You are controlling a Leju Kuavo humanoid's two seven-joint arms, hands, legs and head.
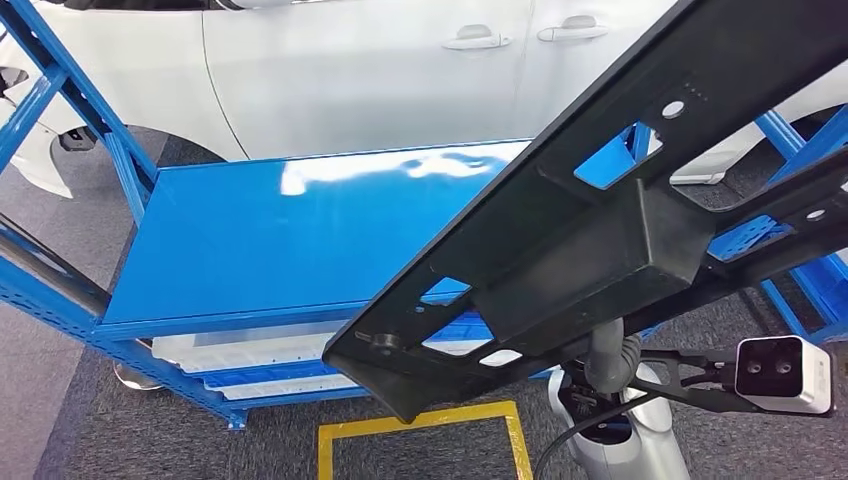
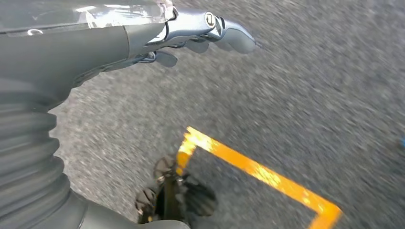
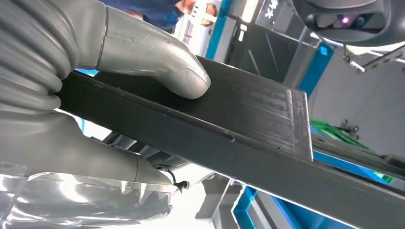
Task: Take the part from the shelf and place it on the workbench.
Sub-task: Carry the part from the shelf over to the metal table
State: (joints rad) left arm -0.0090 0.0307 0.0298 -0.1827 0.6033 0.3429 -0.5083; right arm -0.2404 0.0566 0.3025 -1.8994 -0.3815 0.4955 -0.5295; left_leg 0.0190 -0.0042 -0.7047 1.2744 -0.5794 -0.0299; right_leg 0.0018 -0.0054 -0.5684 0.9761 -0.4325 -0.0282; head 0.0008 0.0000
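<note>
A long black plastic part point(image 1: 600, 240) with several cut-outs slants across the head view, from low centre up to the top right, above the right end of the blue shelf board point(image 1: 290, 240). In the right wrist view my right hand point(image 3: 143, 52) grips the part point(image 3: 248, 124), thumb pressed on one face and the fingers under the other. My right forearm point(image 1: 615, 420) rises beneath the part, which hides the hand itself there. My left hand point(image 2: 191, 33) hangs over the grey floor with its fingers stretched out and nothing in it.
A white car point(image 1: 380, 70) stands right behind the shelf. Blue rack frames rise at the left point(image 1: 60, 110) and at the right point(image 1: 800, 150). White trays point(image 1: 250, 355) lie on the lower level. A yellow tape square point(image 1: 420, 430) marks the carpet in front.
</note>
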